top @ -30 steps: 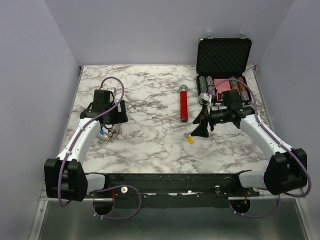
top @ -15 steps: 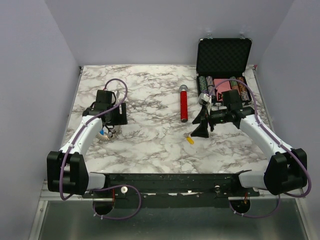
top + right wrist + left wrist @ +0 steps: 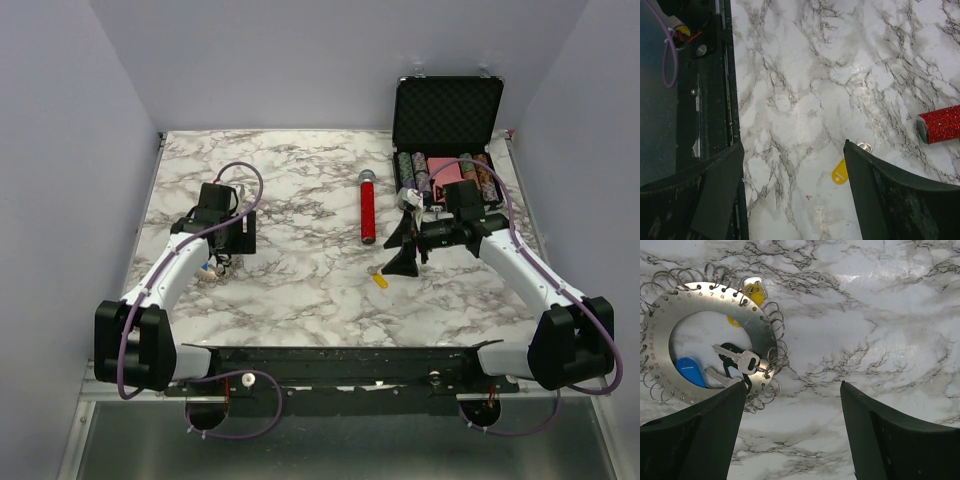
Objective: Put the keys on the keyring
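The keyring is a flat silvery ring with small wire loops round its rim, lying on the marble at the upper left of the left wrist view. A yellow-headed key, a blue-headed key and a silver key lie at it. My left gripper is open and empty, just right of the keyring. A loose yellow-headed key lies on the table beside my right finger. My right gripper is open and empty above it.
A red glitter cylinder with a silver cap lies mid-table and also shows in the right wrist view. An open black case with striped poker chips stands at the back right. The table's black front rail is near the right gripper.
My left arm has come down a little and turned slightly. The right arm and the loose yellow key have not moved.
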Robot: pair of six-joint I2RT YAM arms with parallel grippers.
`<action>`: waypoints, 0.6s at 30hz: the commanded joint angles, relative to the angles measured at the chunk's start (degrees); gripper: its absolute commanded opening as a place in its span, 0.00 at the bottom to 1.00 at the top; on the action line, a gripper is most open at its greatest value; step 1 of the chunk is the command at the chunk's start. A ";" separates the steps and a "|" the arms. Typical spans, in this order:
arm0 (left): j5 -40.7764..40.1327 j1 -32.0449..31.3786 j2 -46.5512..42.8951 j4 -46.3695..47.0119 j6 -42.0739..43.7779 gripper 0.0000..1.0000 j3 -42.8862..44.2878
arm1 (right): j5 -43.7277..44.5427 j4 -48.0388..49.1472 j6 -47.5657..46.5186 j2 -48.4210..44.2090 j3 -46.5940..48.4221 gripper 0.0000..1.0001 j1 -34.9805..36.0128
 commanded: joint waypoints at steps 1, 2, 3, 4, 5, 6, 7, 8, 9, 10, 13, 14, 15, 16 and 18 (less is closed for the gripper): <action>-4.77 -1.83 0.30 -0.14 1.34 0.83 -0.70 | -2.01 -1.59 -1.40 -0.18 -0.65 0.89 -0.20; -4.94 -2.10 0.39 -0.14 1.34 0.83 -0.79 | -1.92 -1.59 -1.48 -0.27 -0.65 0.89 -0.20; -5.12 -2.28 0.47 -0.31 1.34 0.83 -0.79 | -2.10 -1.68 -1.48 -0.27 -0.65 0.89 -0.20; -5.29 -2.54 0.56 -0.32 1.34 0.83 -0.88 | -2.01 -1.68 -1.48 -0.18 -0.65 0.89 -0.29; -5.38 -2.71 0.74 -0.32 1.34 0.83 -0.96 | -2.01 -1.68 -1.48 -0.27 -0.65 0.89 -0.20; -5.38 -2.89 0.74 -0.32 1.25 0.83 -0.96 | -2.01 -1.68 -1.48 -0.18 -0.65 0.89 -0.20; -5.38 -3.15 0.74 -0.32 1.25 0.83 -1.14 | -2.01 -1.68 -1.48 -0.18 -0.56 0.89 -0.20; -5.38 -3.16 0.91 -0.23 1.25 0.83 -1.23 | -2.01 -1.68 -1.48 -0.27 -0.65 0.89 -0.20; -5.38 -3.24 1.09 -0.23 1.16 0.83 -1.23 | -2.10 -1.68 -1.40 -0.18 -0.65 0.89 -0.29; -5.38 -3.33 1.26 -0.31 1.08 0.83 -1.23 | -2.01 -1.68 -1.57 -0.18 -0.65 0.89 -0.20; -5.12 -3.59 1.62 -0.23 0.81 0.83 -1.40 | -1.92 -1.68 -1.66 -0.18 -0.65 0.89 -0.29; -5.03 -3.77 1.71 -0.23 0.64 0.83 -1.49 | -1.92 -1.68 -1.66 -0.18 -0.65 0.89 -0.20; -4.94 -3.86 1.88 -0.31 0.64 0.83 -1.49 | -1.92 -1.68 -1.75 -0.18 -0.73 0.89 -0.29; -4.94 -3.95 1.97 -0.32 0.55 0.83 -1.49 | -1.84 -1.68 -1.75 -0.18 -0.65 0.89 -0.20; -5.03 -4.21 2.23 -0.40 0.37 0.83 -1.49 | -1.92 -1.68 -1.75 -0.18 -0.74 0.89 -0.29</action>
